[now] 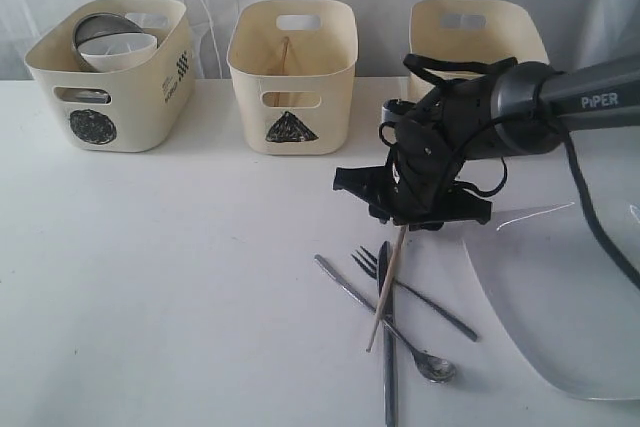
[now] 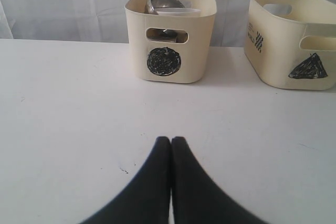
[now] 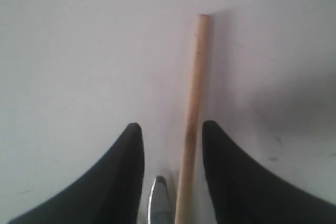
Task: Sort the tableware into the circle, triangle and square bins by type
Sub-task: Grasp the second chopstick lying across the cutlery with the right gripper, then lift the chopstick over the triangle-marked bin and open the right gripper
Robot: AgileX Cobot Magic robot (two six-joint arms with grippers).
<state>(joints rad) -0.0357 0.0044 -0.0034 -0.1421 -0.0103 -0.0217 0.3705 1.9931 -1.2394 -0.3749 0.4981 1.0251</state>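
Note:
A wooden chopstick (image 1: 386,287) lies on the white table across a steel knife (image 1: 387,357), fork (image 1: 420,295) and spoon (image 1: 432,365). My right gripper (image 1: 405,217) hangs low over its far end. In the right wrist view the chopstick (image 3: 194,93) runs between the fingers of the right gripper (image 3: 170,127), which is open; the knife tip (image 3: 159,203) shows beside it. My left gripper (image 2: 171,139) is shut on nothing above bare table. The circle bin (image 1: 120,97) holds a steel bowl (image 1: 100,27) and a white bowl (image 1: 120,50). The triangle bin (image 1: 290,97) holds another chopstick (image 1: 285,52).
A third cream bin (image 1: 480,32) stands at the back right, its front hidden by my right arm. A large clear plastic tray lies at the right front edge. The circle bin (image 2: 170,40) and triangle bin (image 2: 294,45) stand ahead of the left gripper.

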